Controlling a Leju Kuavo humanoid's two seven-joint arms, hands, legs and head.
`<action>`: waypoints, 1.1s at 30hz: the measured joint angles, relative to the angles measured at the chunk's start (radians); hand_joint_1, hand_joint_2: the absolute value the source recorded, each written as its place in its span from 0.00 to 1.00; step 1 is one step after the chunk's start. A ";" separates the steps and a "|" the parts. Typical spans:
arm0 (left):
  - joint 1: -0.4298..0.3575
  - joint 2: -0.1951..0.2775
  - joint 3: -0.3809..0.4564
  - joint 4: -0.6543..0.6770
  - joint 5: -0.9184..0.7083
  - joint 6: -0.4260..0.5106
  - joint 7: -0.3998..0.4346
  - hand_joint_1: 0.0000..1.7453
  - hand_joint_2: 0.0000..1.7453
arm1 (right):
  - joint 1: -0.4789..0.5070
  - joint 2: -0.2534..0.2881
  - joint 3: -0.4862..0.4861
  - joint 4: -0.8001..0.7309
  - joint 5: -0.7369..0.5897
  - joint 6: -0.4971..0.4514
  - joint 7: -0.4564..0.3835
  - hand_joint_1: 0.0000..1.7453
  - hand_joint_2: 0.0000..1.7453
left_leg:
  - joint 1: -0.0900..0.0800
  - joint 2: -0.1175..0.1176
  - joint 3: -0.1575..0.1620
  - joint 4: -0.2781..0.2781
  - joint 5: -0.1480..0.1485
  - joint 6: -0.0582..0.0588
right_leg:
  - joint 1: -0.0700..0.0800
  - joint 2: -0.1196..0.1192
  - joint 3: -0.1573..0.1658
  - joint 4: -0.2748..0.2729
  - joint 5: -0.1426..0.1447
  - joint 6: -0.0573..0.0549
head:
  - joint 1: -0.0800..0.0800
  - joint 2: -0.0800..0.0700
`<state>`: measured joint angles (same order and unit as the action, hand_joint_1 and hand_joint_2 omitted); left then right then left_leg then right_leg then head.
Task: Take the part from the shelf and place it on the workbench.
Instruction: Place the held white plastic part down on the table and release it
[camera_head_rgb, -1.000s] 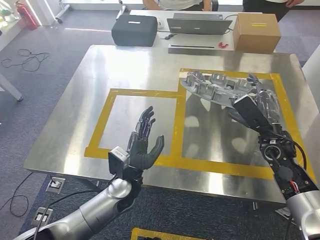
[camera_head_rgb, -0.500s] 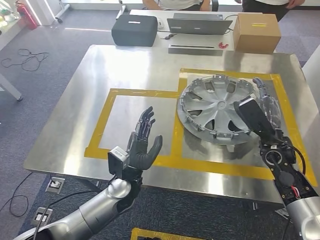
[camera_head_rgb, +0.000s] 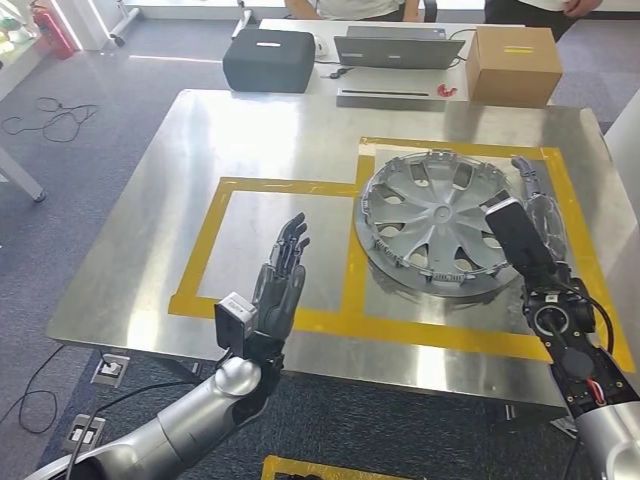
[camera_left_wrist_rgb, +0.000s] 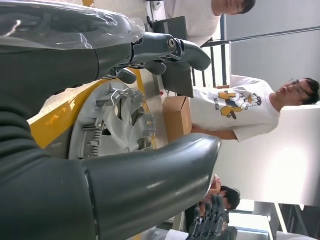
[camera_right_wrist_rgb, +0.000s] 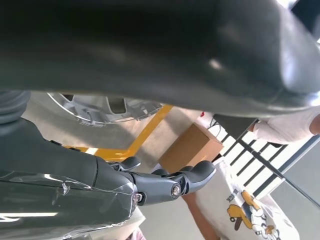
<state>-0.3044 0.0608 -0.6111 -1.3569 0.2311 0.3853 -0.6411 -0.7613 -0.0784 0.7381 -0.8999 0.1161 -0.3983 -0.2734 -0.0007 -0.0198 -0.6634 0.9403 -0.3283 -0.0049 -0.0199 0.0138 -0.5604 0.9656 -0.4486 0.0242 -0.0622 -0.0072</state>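
The part is a silver hubcap (camera_head_rgb: 434, 220) lying flat on the steel workbench (camera_head_rgb: 249, 130), inside the right square of yellow tape (camera_head_rgb: 453, 335). My right hand (camera_head_rgb: 540, 210) stands just beside the hubcap's right rim with its fingers apart and nothing in it. In the right wrist view the hubcap (camera_right_wrist_rgb: 105, 107) lies beyond the hand (camera_right_wrist_rgb: 151, 50) with a free gap between thumb and fingers. My left hand (camera_head_rgb: 281, 285) is raised over the table's front edge, fingers straight and close together, holding nothing. The left wrist view shows the hubcap (camera_left_wrist_rgb: 113, 125) past that hand's fingers (camera_left_wrist_rgb: 166, 50).
A black case (camera_head_rgb: 269, 60), a laptop (camera_head_rgb: 398, 48) and a cardboard box (camera_head_rgb: 513, 62) sit on a second table behind the workbench, with people standing there. The left taped square (camera_head_rgb: 283, 235) is bare steel. Cables (camera_head_rgb: 49, 115) lie on the floor at left.
The hubcap went from tilted on edge in my right hand to lying flat on the table. My right hand let go and drew slightly right. The left hand's thumb folded inward.
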 joint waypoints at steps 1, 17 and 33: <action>0.000 0.001 0.000 0.000 0.000 0.002 0.000 0.00 0.00 | 0.007 -0.002 -0.003 -0.011 -0.005 -0.001 0.004 0.00 0.00 | 0.000 0.000 0.000 0.000 0.000 0.000 | 0.000 0.000 0.000 0.000 0.000 0.000 | 0.000 0.000; 0.040 0.015 0.004 -0.045 -0.019 0.042 0.009 0.00 0.00 | 0.278 -0.063 -0.063 -0.455 -0.139 0.012 0.050 0.00 0.00 | 0.000 0.000 0.000 0.000 -0.003 0.001 | 0.000 0.000 0.002 -0.003 -0.001 0.000 | 0.000 0.000; 0.083 0.027 0.016 -0.100 -0.038 0.076 0.045 0.00 0.00 | 0.497 -0.078 -0.009 -0.782 -0.135 0.045 0.080 0.00 0.00 | 0.044 0.070 0.090 -0.024 -0.051 -0.025 | -0.034 -0.055 -0.018 0.014 0.030 0.071 | 0.021 0.000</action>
<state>-0.2209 0.0878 -0.5956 -1.4569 0.1926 0.4613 -0.5960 -0.2648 -0.1563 0.7294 -1.6819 -0.0193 -0.3530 -0.1934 0.0437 0.0506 -0.5738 0.9161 -0.3790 -0.0299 -0.0539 -0.0414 -0.5786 0.9791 -0.4187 0.0953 -0.0416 -0.0072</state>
